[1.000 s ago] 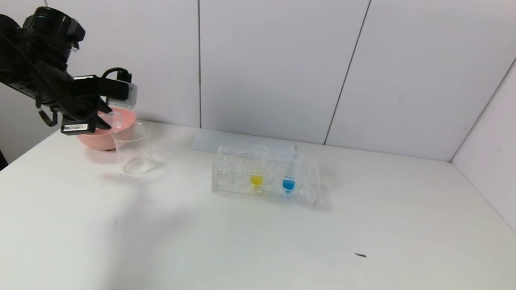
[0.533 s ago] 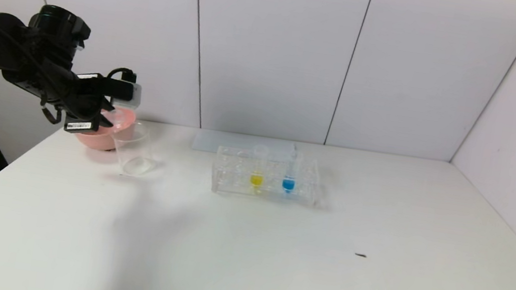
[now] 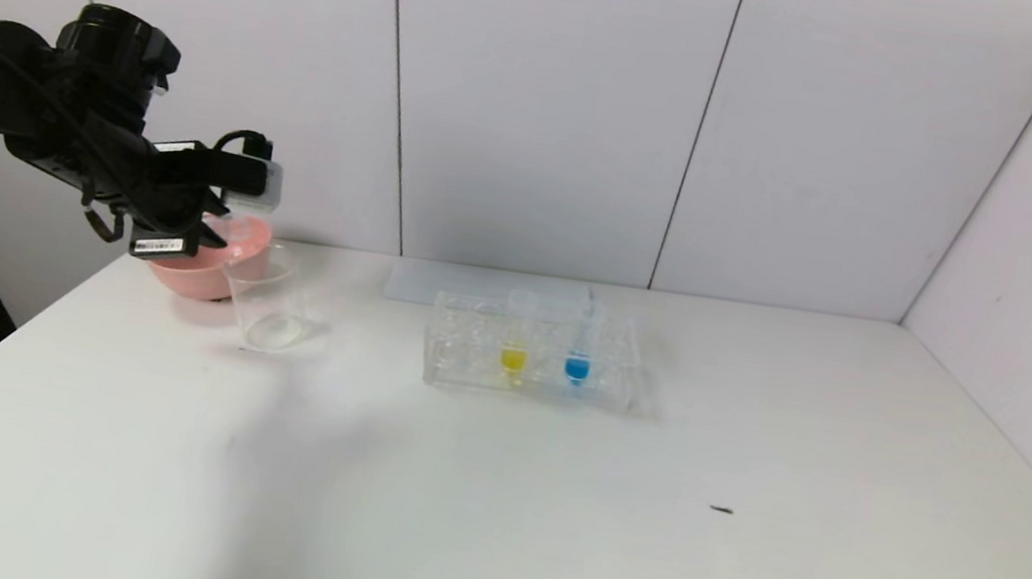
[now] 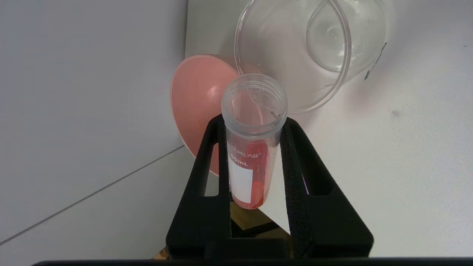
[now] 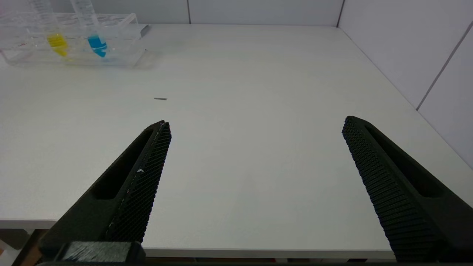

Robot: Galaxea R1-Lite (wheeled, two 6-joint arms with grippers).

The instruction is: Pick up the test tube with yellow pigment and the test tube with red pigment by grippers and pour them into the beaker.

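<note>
- We have our left gripper (image 4: pixel 254 127) raised above the far left corner of the table (image 3: pixel 542 536), its jaws clamped on the test tube with red pigment (image 4: pixel 251 147).
- In the left wrist view that tube lies tilted between the black fingers (image 4: pixel 299 177), its open mouth pointing toward the beaker (image 4: pixel 295 55) and the red liquid gathered at its closed end; we see none of it at the mouth.
- The beaker (image 3: pixel 267 300) stands upright near the table's left edge, just beside the pink bowl (image 3: pixel 196 270), which sits toward the far left corner; the tube's mouth is close to the beaker's rim, and we cannot tell whether they touch.
- The test tube with yellow pigment (image 3: pixel 517 330) stands upright in the clear rack (image 3: pixel 467 353) toward the far edge at the middle of the table, next to the blue tube (image 3: pixel 580 344).
- Our right gripper (image 5: pixel 255 125) hangs at the table's near edge, well apart from the rack, its jaws wide apart and holding nothing.
- A small dark speck (image 3: pixel 721 509) lies on the bare table right of the middle.
</note>
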